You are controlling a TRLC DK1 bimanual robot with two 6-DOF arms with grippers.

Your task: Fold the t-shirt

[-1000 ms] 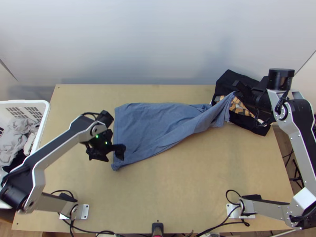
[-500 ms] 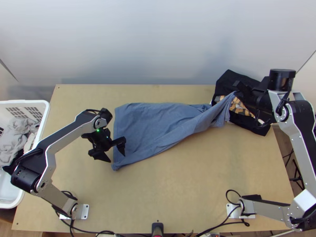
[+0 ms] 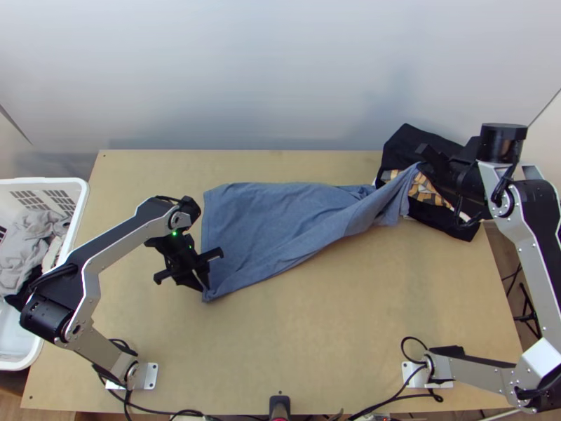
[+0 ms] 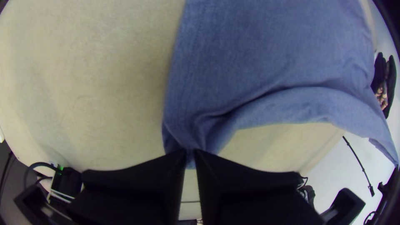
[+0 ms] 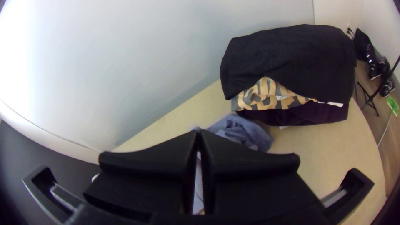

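T-shirt (image 3: pixel 273 217), blue and soft, lies on the light wood desk (image 3: pixel 315 351). Its wide end is mostly flat on the left side of the desk. Its other end gets thin and bunchy and goes up off the desk on the right.

The left hand (image 3: pixel 203 284) is closed and pinches the near corner of the shirt's wide end. The cloth makes little wrinkles where it is pinched. The right hand (image 3: pixel 422 163) is closed too, with its two sides pressed together. It has the tip of the shirt's high end.

A pile of clothes is right by that high end, so it is a bit crowded there. The pile has a big black cloth (image 3: pixel 407 144) on top, a yellow and gray cloth (image 3: pixel 421 191) poking out under it, and a dark purple cloth (image 5: pixel 308 114) at the bottom. The right arm (image 3: pixel 526 238) is over part of the pile and hides some of it.

A white basket (image 3: pixel 80 203) is at the left side of the desk, with gray clothes (image 3: pixel 28 235) inside. The left arm (image 3: pixel 105 256) goes over the basket's edge. Black wires (image 3: pixel 161 410) curl along the near side of the desk, and a small black thing (image 3: pixel 280 404) is at the middle of that side.
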